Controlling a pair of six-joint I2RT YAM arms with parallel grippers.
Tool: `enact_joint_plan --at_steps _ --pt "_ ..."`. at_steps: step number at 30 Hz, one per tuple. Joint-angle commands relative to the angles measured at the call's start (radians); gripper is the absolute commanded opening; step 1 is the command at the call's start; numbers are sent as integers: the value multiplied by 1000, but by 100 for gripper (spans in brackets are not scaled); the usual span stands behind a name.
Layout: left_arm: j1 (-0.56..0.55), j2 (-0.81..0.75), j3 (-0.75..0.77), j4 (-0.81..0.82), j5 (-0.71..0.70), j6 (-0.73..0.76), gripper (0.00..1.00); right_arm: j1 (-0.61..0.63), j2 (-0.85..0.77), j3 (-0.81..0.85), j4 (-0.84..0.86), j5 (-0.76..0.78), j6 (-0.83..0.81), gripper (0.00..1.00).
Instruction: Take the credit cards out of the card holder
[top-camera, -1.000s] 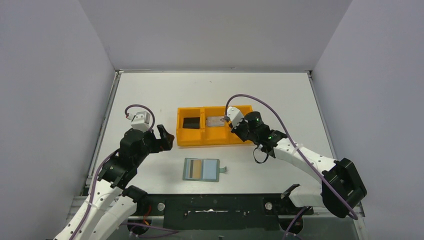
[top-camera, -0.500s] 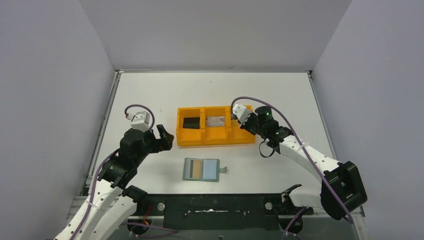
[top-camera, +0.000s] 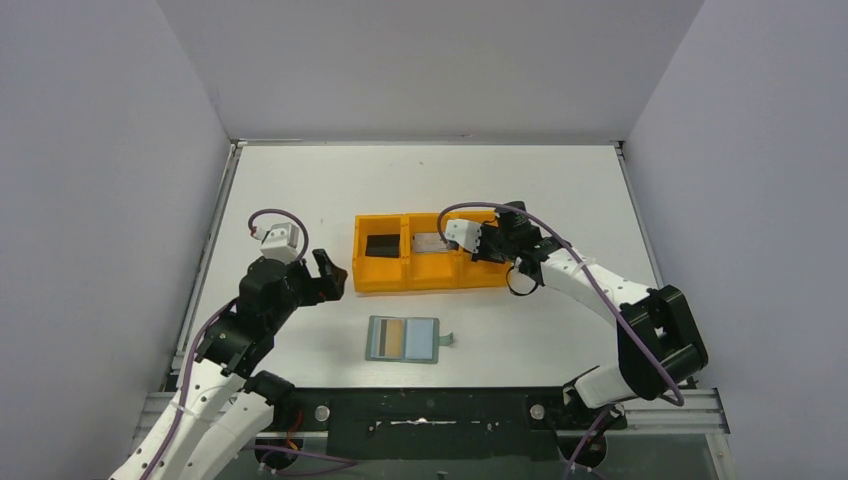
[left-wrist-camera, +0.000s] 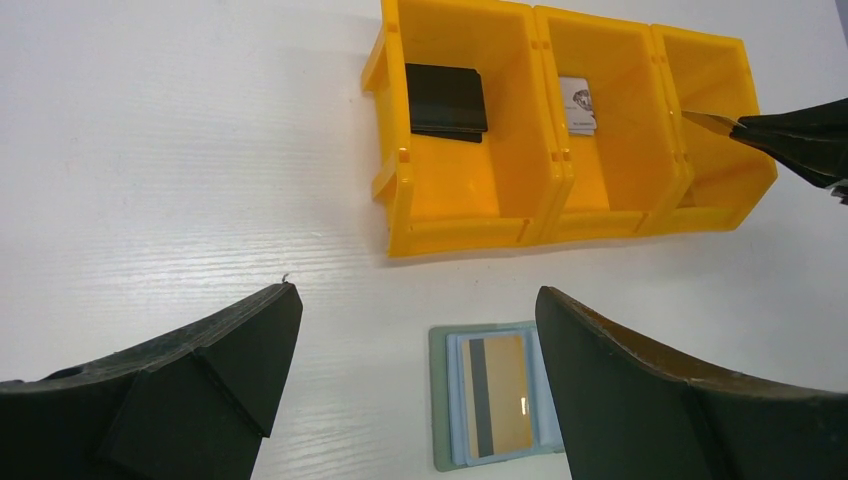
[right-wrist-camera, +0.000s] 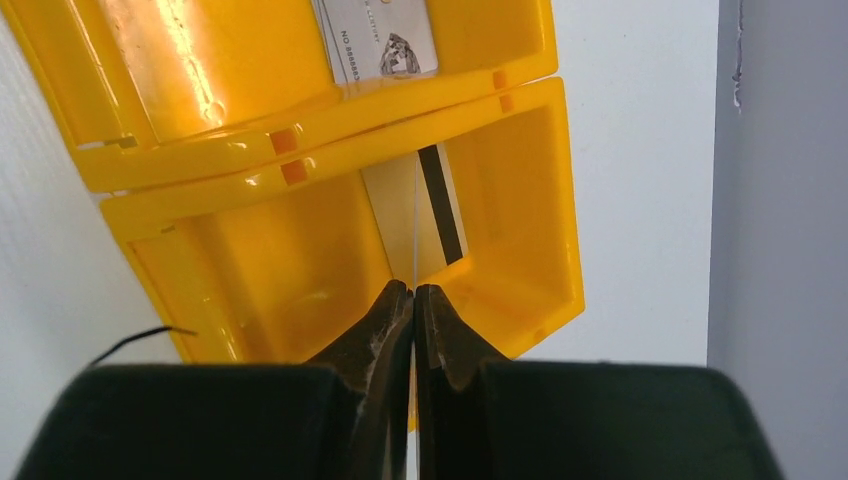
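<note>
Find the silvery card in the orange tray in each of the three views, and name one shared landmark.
Top external: the silvery card lies at picture centre, in the middle compartment.
Left wrist: card upper right of centre, same compartment.
Right wrist: card at the top edge, partly cut off.
Shared landmark: the orange tray.

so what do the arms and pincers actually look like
Both the left arm and right arm have white tubular links joined by black joints. A purple cable loops up to a small white camera block at each wrist. The left pincer and right pincer are matt black, with two wedge-shaped fingers tapering to narrow tips.
</note>
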Motion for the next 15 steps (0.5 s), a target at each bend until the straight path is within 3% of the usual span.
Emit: enact_joint_plan --at_steps 1,15 --pt "12 -14 4 33 10 15 89 -17 37 66 18 19 -104 0" --pt "23 -17 4 35 11 18 89 -20 231 163 73 62 -190 0"
